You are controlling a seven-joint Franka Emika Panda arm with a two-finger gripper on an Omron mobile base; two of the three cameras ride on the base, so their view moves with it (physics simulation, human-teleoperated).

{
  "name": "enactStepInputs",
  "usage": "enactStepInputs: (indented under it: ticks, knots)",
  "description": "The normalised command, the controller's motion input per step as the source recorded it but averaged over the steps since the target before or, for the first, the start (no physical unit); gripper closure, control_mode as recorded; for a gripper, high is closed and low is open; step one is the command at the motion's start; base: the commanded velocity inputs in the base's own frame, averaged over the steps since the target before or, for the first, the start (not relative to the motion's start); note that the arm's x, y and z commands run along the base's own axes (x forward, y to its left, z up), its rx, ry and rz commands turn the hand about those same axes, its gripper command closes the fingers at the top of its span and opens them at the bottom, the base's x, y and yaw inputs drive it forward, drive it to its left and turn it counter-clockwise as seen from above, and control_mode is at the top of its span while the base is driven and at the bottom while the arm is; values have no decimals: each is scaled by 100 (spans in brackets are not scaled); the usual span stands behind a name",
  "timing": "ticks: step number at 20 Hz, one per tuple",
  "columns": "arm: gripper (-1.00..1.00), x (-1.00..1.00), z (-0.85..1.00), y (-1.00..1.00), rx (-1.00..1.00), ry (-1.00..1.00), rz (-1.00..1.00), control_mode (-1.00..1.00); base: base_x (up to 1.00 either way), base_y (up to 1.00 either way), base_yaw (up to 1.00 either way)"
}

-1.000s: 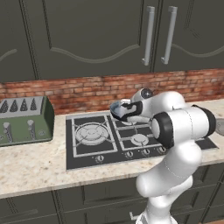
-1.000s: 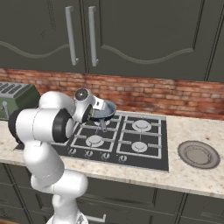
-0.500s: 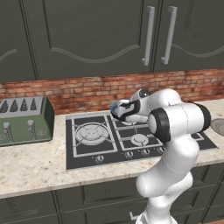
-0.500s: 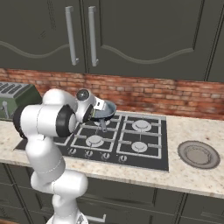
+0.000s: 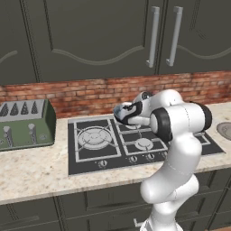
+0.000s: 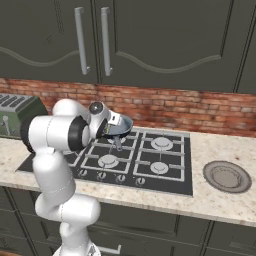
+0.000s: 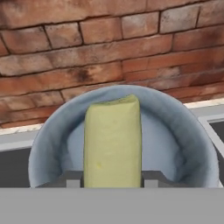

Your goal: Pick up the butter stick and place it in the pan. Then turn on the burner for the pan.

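Observation:
In the hand view the pale-yellow butter stick (image 7: 112, 144) stands between my gripper's (image 7: 112, 178) two dark fingertips (image 7: 72, 179), which are shut on it. Right behind and below it lies the round blue-grey pan (image 7: 183, 118), its bowl ringing the butter. From the base views the pan (image 5: 122, 114) (image 6: 121, 128) sits on the hob's rear row, with my hand over it and its thin handle (image 6: 117, 143) pointing to the front. The burner under the pan is hidden by the pan and my hand.
The black hob (image 5: 85, 158) has a wide ringed burner (image 5: 93, 136), small burners (image 6: 159, 167) and a front row of knobs (image 6: 120, 178). A green toaster (image 5: 25, 124) stands at the left. A round plate (image 6: 227, 175) lies at the right. Behind runs a brick wall (image 7: 87, 48).
My arm's elbow has swung a little to the side. The hand stays over the pan, with the butter stick held as before.

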Motion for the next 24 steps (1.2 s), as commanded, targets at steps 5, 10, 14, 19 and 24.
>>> enactStepInputs:
  ticks: [5,10,14,19,24]
  knots:
    - [100,26,-2,0,0,0,0,-100,0,0,0]
    - [100,13,-19,0,0,0,0,-100,0,0,0]
    - [100,12,-22,0,0,0,0,-100,0,0,0]
    - [100,3,-26,0,0,0,0,-100,0,0,0]
    - [100,0,-27,0,0,0,0,-100,0,0,0]
